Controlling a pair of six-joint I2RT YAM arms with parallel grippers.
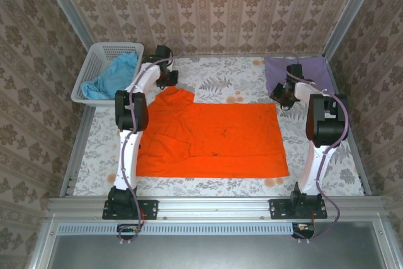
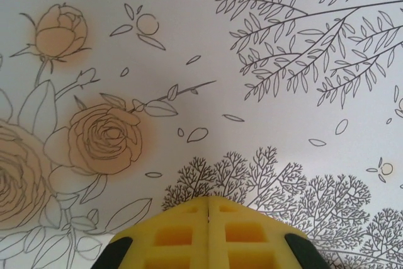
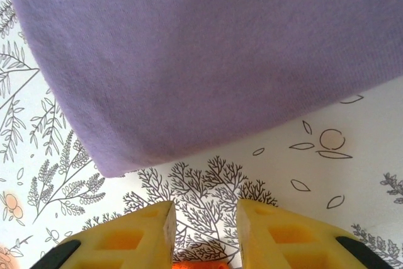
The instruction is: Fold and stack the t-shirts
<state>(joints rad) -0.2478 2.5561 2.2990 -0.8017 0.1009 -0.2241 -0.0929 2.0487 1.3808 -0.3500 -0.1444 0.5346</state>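
I watch from the remote station as the orange t-shirt [image 1: 214,140] lies spread flat across the middle of the flowered tablecloth [image 1: 220,80], one sleeve folded in on its left side. It lies between the two arms.

The left gripper [image 2: 208,203] is clenched, its yellow fingers [image 2: 173,234] closed on the edge of the orange t-shirt. It faces bare cloth printed with roses and branches, near the table's far edge. In the overhead view the orange shirt's collar end lies just beside that wrist, on the near side.

The right gripper [image 3: 204,209] stands partly released, with a clear gap between its pads and printed cloth showing through. I see nothing gripped there. The lavender t-shirt [image 3: 208,61] lies folded just beyond the fingertips, its rounded near corner close to them but apart. From above it sits in the far right corner of the table. A sliver of orange fabric shows at the base of the gap, on the near side of the right fingers.

The light blue t-shirt [image 1: 116,74] is heaped in the white lattice basket [image 1: 94,61] off the table's far left corner, well apart from both grippers.
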